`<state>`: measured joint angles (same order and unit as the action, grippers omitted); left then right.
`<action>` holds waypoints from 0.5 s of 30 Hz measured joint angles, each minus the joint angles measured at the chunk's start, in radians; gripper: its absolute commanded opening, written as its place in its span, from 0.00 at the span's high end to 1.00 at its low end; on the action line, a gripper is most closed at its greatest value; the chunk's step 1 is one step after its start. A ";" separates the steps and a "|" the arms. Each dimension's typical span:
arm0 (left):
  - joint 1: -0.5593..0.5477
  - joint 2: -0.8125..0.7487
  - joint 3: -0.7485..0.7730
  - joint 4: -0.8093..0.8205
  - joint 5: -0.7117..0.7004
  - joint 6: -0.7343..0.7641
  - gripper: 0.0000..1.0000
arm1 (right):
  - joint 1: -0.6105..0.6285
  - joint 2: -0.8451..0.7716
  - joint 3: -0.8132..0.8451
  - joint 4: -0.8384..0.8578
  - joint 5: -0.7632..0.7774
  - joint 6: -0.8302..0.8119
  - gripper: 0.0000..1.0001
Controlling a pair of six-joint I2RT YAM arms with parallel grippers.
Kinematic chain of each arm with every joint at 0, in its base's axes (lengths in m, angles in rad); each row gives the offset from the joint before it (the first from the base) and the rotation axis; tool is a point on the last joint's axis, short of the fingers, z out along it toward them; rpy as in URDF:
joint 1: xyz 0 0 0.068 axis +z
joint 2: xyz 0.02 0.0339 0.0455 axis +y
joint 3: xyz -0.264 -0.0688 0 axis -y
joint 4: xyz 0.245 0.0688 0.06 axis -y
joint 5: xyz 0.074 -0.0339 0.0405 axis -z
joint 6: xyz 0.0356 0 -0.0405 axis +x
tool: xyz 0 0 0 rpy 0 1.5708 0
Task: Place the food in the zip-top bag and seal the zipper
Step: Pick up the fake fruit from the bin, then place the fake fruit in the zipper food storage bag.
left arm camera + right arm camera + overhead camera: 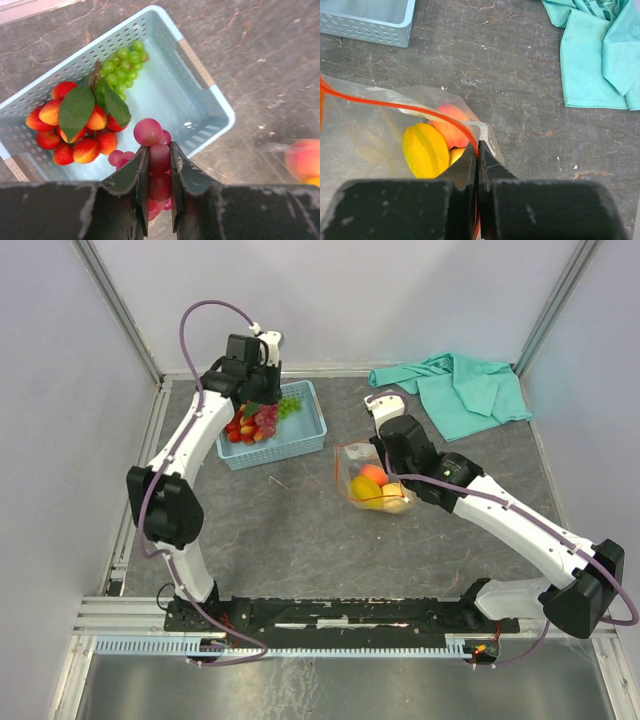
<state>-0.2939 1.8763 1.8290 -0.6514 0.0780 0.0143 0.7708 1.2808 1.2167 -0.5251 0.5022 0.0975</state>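
Observation:
My left gripper (159, 165) is shut on the purple grapes (155, 150) and holds them above the light blue basket (200, 107). The strawberry bunch (75, 125) and the green grapes (120, 65) lie in the basket. In the top view the left gripper (262, 412) is over the basket (305, 436). My right gripper (477, 152) is shut on the red-orange zipper (410, 106) at the mouth of the clear zip-top bag (365, 135). The bag holds a yellow fruit (425, 150), a peach (451, 131) and a lemon. It also shows in the top view (375, 480).
A teal cloth (460, 390) lies at the back right, also in the right wrist view (600, 50). White walls and metal rails (150, 430) ring the dark table. A small twig-like scrap (277, 482) lies in front of the basket.

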 measured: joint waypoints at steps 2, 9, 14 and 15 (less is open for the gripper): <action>-0.002 -0.055 -0.042 0.031 0.023 -0.034 0.97 | 0.000 0.000 -0.004 0.004 0.000 0.022 0.99; -0.040 -0.302 -0.240 0.153 0.106 -0.154 0.97 | -0.001 0.000 -0.005 0.017 -0.005 0.093 0.99; -0.098 -0.478 -0.339 0.244 0.142 -0.217 0.97 | -0.001 0.000 -0.018 0.034 -0.014 0.135 0.99; -0.115 -0.506 -0.355 0.259 0.142 -0.225 0.97 | -0.001 0.000 -0.021 0.038 -0.017 0.141 0.99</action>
<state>-0.4091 1.3705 1.4742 -0.3927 0.2203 -0.2104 0.7700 1.2808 1.1957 -0.4870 0.4854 0.2382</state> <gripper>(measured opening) 0.247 0.021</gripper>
